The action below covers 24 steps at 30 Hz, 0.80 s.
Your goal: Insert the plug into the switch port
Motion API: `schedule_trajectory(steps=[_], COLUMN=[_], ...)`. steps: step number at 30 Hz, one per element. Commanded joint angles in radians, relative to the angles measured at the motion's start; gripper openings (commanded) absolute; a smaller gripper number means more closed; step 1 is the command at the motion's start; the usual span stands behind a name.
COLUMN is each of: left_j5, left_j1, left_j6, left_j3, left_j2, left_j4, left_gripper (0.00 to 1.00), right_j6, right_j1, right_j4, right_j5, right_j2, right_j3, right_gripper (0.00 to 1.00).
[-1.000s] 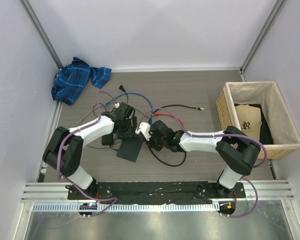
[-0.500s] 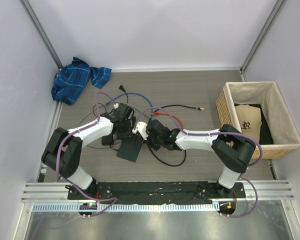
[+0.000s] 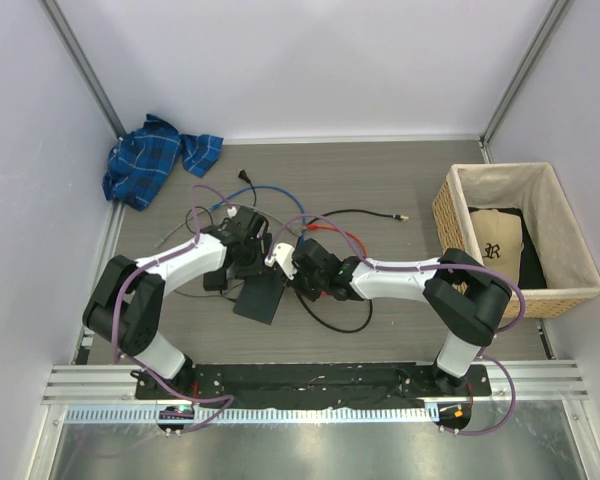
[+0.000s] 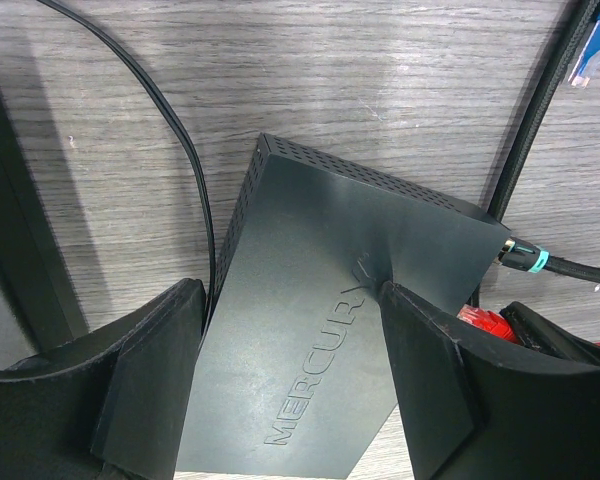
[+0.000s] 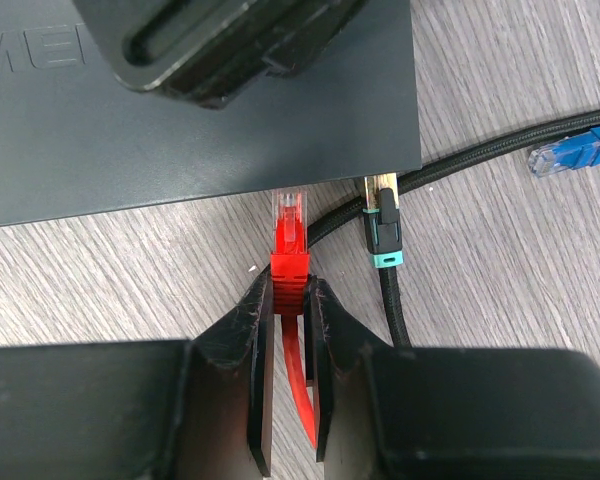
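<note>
The switch is a flat dark grey box marked MERCURY, lying on the wooden table. My left gripper is shut on the switch, with its fingers against the switch's two long sides. My right gripper is shut on the red plug, whose clear tip points at the near edge of the switch and just reaches it. The port itself is hidden under that edge. In the top view my right gripper sits right of the switch.
A black braided cable with a teal-ringed plug meets the same switch edge, right of the red plug. A loose blue plug lies further right. A black adapter brick, thin black cords, a blue cloth and a wicker basket are around.
My right gripper moved left with the red plug, up to the switch's edge, then held still. My left gripper has not moved.
</note>
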Motion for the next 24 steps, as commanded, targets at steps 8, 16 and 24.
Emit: schedule_trajectory(steps=[8,16,24], left_j5=[-0.005,0.046,0.046], left_j1=[0.008,0.030,0.031], left_j6=[-0.043,-0.054,-0.058], left_j3=[-0.061,-0.085,-0.093], left_j2=[0.011,0.013,0.017], left_j4=[0.046,0.084,0.090], left_gripper=[0.73,0.66,0.66], right_j6=[0.021,0.026,0.020], right_j1=[0.013,0.011,0.013], right_j4=[-0.017,-0.023,-0.071], right_j5=[-0.014,-0.011,-0.008], right_j2=[0.026,0.023,0.048], right_j3=[0.038,0.038,0.068], right_gripper=[0.01,0.01,0.01])
